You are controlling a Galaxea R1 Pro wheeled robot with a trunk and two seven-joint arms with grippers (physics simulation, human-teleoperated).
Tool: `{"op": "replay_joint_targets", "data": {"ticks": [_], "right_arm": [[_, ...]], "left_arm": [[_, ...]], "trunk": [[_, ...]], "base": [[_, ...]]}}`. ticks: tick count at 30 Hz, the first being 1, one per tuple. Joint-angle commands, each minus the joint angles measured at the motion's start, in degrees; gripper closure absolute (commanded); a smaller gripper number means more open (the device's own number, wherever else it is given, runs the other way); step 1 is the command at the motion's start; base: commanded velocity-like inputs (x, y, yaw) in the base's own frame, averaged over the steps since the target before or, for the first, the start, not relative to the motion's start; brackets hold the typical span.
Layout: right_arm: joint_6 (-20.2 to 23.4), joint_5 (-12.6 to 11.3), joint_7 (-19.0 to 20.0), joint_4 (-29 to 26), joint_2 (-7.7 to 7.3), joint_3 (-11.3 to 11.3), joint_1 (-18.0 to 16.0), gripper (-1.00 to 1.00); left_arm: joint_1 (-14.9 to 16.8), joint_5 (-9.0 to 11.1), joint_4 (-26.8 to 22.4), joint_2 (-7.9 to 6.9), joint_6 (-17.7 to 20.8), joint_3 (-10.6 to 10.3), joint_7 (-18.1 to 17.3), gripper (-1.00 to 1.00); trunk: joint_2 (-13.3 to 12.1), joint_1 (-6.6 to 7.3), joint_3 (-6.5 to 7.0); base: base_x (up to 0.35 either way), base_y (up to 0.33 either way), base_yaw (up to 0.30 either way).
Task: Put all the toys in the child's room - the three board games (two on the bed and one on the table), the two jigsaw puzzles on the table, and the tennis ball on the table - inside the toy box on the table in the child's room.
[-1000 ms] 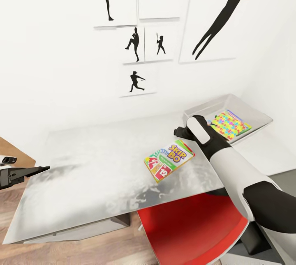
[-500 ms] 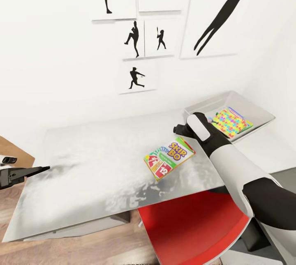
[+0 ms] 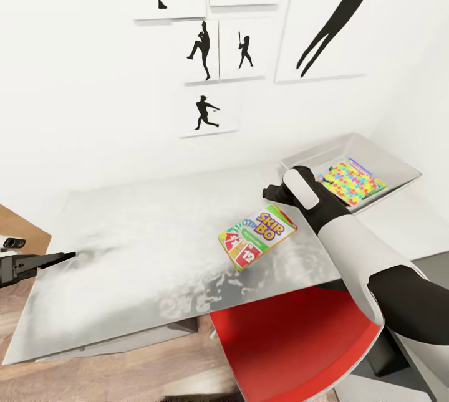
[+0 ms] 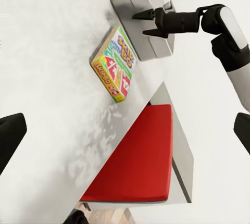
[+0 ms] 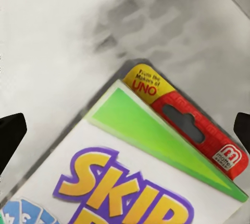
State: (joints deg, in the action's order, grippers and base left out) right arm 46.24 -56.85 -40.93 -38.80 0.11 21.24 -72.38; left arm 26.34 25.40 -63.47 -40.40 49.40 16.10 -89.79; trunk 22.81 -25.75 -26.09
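Observation:
A Skip-Bo board game box [image 3: 257, 237] lies flat on the grey table [image 3: 137, 246], near its front right edge. My right gripper [image 3: 269, 192] hovers open just above the box's far end, and the right wrist view looks straight down on the box [image 5: 151, 182] between the spread fingers. The left wrist view shows that gripper [image 4: 139, 24] between the box [image 4: 114, 62] and the toy box [image 4: 138, 0]. The grey toy box [image 3: 368, 153] stands at the table's back right with a colourful jigsaw puzzle [image 3: 350, 181] inside. My left gripper [image 3: 40, 260] hangs open off the table's left end.
A red chair [image 3: 293, 339] is tucked under the table's front right, below my right arm. A white wall with black silhouette posters [image 3: 206, 56] stands close behind the table. A wooden piece of furniture [image 3: 22, 230] sits at the left, and wood flooring [image 3: 125, 377] lies in front.
The whole picture has slid slightly, so the camera moved. My right gripper stays over the Skip-Bo box's far end and the box has not moved. The left arm is unchanged.

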Motion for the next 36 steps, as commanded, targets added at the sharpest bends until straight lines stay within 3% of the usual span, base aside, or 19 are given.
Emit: {"op": "replay_joint_targets", "data": {"ticks": [1, 36], "right_arm": [[0.1, -0.5, -0.6, 0.0, -0.03, 0.2, -0.1, -1.0], [1.8, -0.6, -0.6, 0.0, 0.06, 0.2, -2.3, -1.0]], "left_arm": [[0.0, 0.0, 0.0, -0.03, 0.6, 0.0, -0.2, -1.0], [0.0, 0.0, 0.0, -0.03, 0.6, 0.0, -0.2, -1.0]], "trunk": [[0.1, -0.03, -0.19], [0.1, -0.03, -3.47]], "base": [[0.0, 0.0, 0.0], [0.0, 0.0, 0.0]]}}
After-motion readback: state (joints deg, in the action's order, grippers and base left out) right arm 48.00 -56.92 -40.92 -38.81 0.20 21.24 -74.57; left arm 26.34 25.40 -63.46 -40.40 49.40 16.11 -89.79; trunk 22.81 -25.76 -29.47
